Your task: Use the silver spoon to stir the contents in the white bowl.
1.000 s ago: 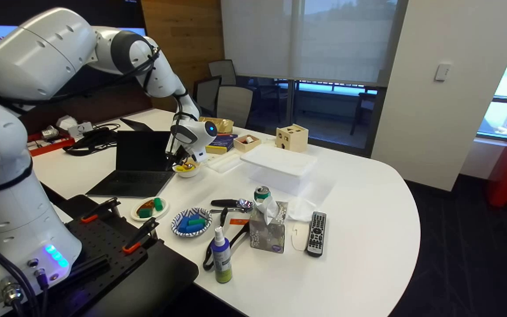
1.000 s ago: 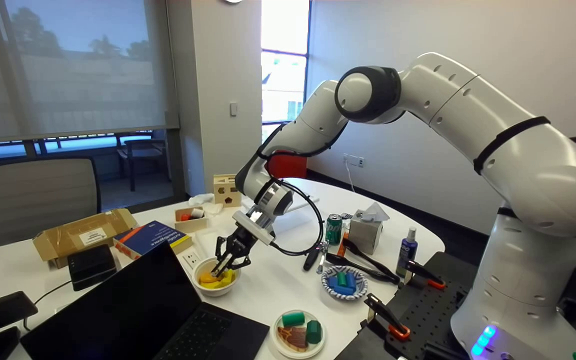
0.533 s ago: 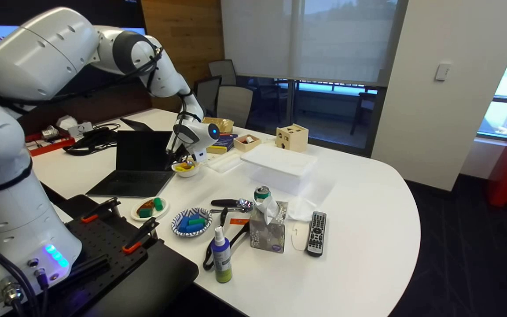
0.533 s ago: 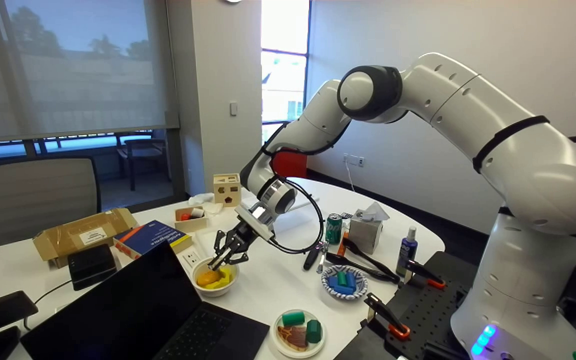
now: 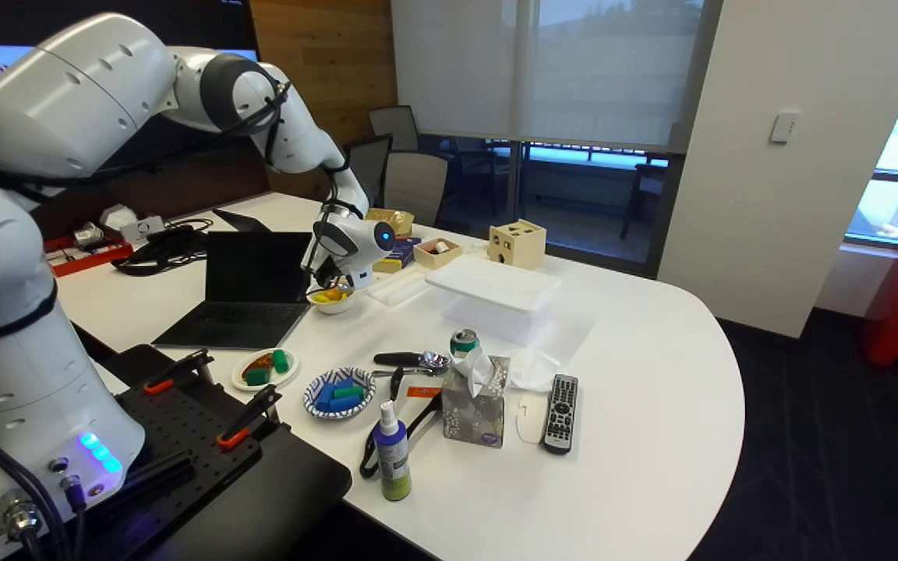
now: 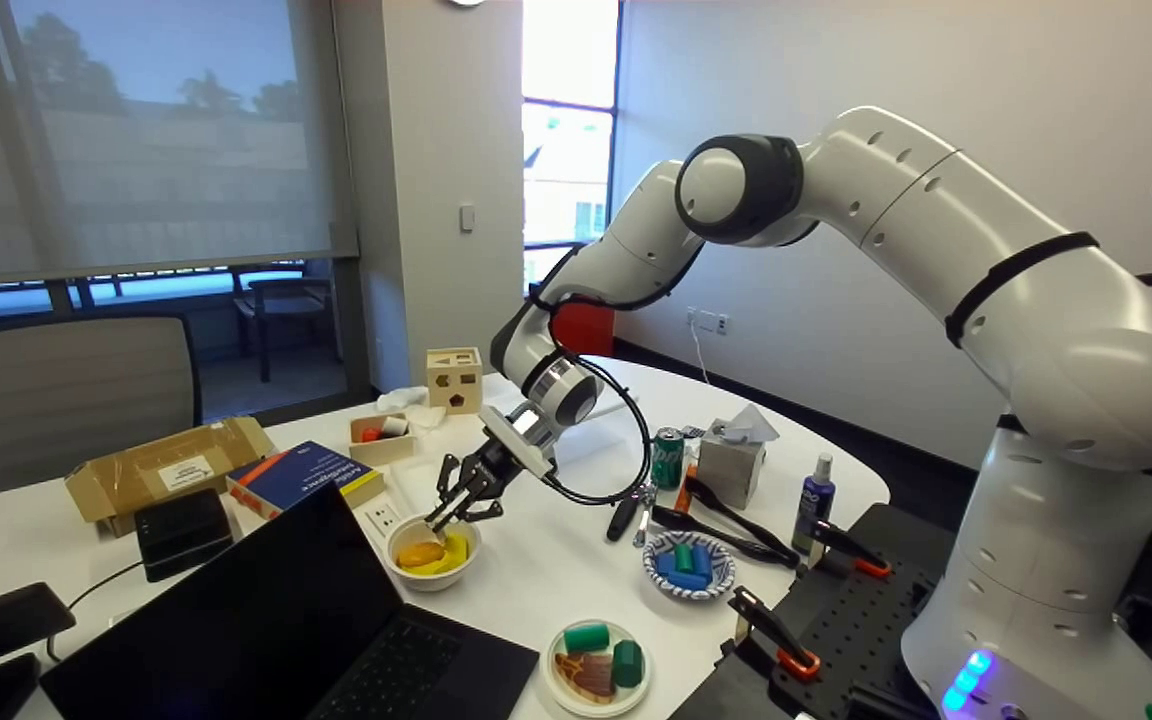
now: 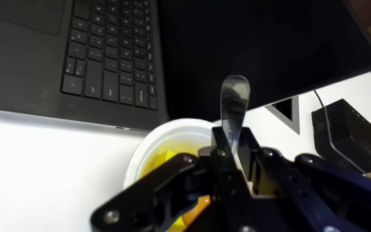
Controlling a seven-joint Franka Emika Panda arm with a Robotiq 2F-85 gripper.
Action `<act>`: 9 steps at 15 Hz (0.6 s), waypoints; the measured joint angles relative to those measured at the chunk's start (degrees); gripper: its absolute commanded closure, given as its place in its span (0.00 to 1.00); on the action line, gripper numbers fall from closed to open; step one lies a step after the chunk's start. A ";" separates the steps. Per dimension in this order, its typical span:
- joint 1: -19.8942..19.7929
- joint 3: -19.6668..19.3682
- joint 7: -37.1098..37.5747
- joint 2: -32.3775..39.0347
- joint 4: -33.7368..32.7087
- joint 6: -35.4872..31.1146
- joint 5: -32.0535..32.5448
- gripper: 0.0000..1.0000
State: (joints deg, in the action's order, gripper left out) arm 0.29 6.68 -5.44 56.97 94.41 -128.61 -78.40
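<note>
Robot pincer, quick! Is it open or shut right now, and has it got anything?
Pincer: closed, holding the silver spoon.

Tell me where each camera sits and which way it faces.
In an exterior view: beside the base, looking across the table toward windows; base and arm show.
In an exterior view: near the laptop, facing a wall; base and arm show.
Wrist view: at the arm's end, facing the bowl and laptop; fingers show.
Both exterior views share base, arm, laptop and bowl.
</note>
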 measured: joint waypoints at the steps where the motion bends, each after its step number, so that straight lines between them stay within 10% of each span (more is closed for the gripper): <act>1: 0.82 -0.51 0.22 0.00 0.00 -0.76 0.37 0.96; 9: 1.73 -0.44 2.33 1.21 -0.04 2.28 1.26 0.96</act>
State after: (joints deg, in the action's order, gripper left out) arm 2.02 6.24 -3.10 58.18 94.37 -126.33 -77.14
